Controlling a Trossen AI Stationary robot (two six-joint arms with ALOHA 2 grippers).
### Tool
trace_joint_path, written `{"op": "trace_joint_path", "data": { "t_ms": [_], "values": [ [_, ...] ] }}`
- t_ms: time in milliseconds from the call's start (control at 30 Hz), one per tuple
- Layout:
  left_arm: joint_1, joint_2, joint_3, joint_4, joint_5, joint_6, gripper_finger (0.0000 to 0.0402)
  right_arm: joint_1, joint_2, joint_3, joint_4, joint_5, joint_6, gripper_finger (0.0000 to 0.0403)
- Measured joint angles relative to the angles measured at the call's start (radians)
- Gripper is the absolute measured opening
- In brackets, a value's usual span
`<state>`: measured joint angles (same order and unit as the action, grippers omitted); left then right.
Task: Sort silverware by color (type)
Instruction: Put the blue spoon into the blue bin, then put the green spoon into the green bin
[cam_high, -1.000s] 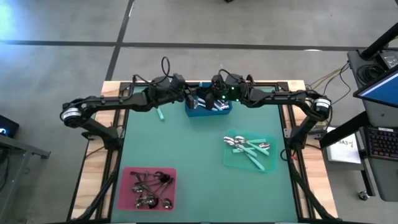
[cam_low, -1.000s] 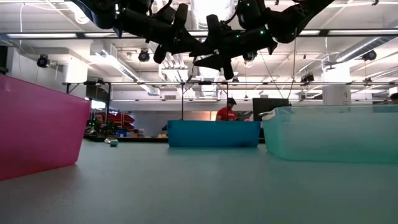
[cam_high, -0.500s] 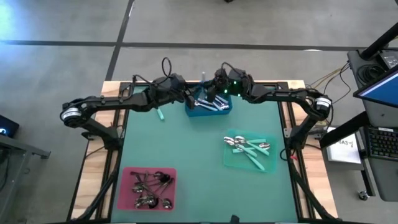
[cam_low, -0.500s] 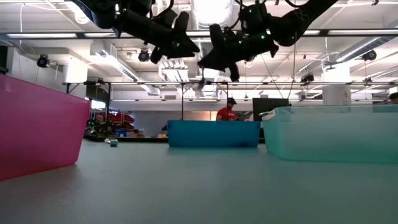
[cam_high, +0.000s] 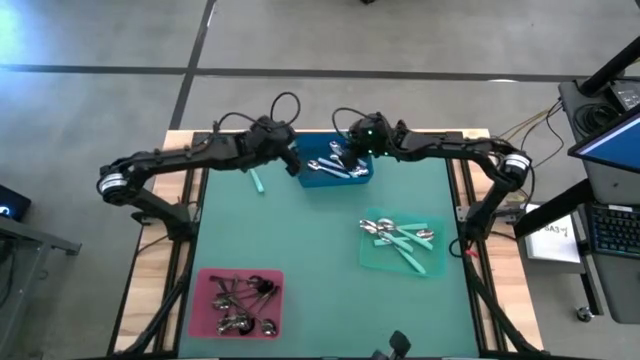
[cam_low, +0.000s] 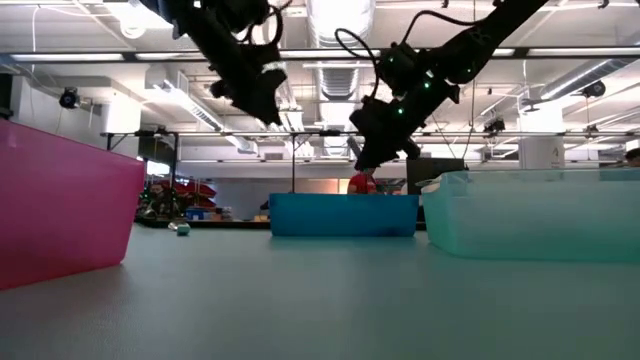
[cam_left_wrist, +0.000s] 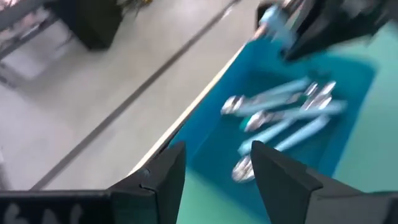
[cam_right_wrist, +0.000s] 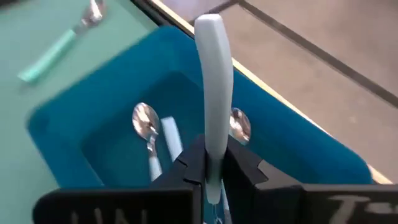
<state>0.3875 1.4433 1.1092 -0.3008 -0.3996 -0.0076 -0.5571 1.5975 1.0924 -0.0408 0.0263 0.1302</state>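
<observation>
Looking straight down from the high view, two dark jointed arms reach inward from either side of a desk topped with a smooth green mat, meeting at a blue tray by the far edge. Shiny spoons lie jumbled in that tray. A green tray on the right holds teal-handled spoons, a pink tray at the near left holds dark-handled spoons, and one loose teal spoon lies on the mat just left of the blue tray. The left pincer sits at the blue tray's left side; the right pincer is over the right part of its inside.

From the low view, both arms hang down from above with bent wrists, their tips above the blue tray, which stands between the pink and pale green tray walls.

From the left wrist view, the left pincer has its two dark fingers spread apart with nothing between them, pointing at the blue tray, where several spoons with pale blue handles and mirror-bright bowls lie together.

From the right wrist view, the right pincer is clamped tight on a pale-handled spoon, whose smooth rounded handle stands upright above the blue tray.
</observation>
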Motion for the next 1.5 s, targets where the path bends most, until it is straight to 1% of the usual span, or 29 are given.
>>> {"op": "trace_joint_path", "data": {
  "t_ms": [67,133,400,467,600,700,867,1033,1300,1500],
  "values": [
    [0.02,0.0,0.012,-0.082,-0.012,0.003,0.0164,-0.001,0.01,0.0,-0.014,0.003,-0.015,0.003],
    [0.048,0.0,0.013,-0.143,-0.014,-0.004,0.0162,-0.002,0.021,0.0,-0.015,0.007,-0.01,0.0049],
    [0.172,0.0,-0.047,-0.326,0.026,-0.1,0.0159,0.0,0.02,0.0,-0.014,0.001,-0.022,0.0149],
    [0.194,0.004,-0.054,-0.355,0.027,-0.158,0.0159,0.0,0.014,0.001,-0.014,0.002,-0.012,0.017],
    [0.229,0.02,-0.072,-0.366,0.03,-0.338,0.0159,0.001,0.009,0.011,-0.014,0.001,-0.01,0.0196],
    [0.235,0.041,-0.094,-0.365,0.031,-0.457,0.0159,0.006,0.009,0.015,-0.014,0.001,-0.008,0.0202],
    [0.229,0.092,-0.141,-0.365,0.015,-0.645,0.0159,0.015,0.009,0.016,-0.014,0.0,0.002,0.02],
    [0.221,0.148,-0.189,-0.35,0.008,-0.77,0.0159,0.022,0.009,0.016,-0.016,-0.001,0.002,0.0199],
    [0.2,0.237,-0.205,-0.337,0.034,-0.88,0.0159,0.027,0.009,0.016,-0.061,-0.004,-0.059,0.0199],
    [0.199,0.3,-0.201,-0.367,0.049,-0.937,0.0159,0.027,0.008,0.016,-0.084,-0.005,-0.064,0.0195]
  ]
}}
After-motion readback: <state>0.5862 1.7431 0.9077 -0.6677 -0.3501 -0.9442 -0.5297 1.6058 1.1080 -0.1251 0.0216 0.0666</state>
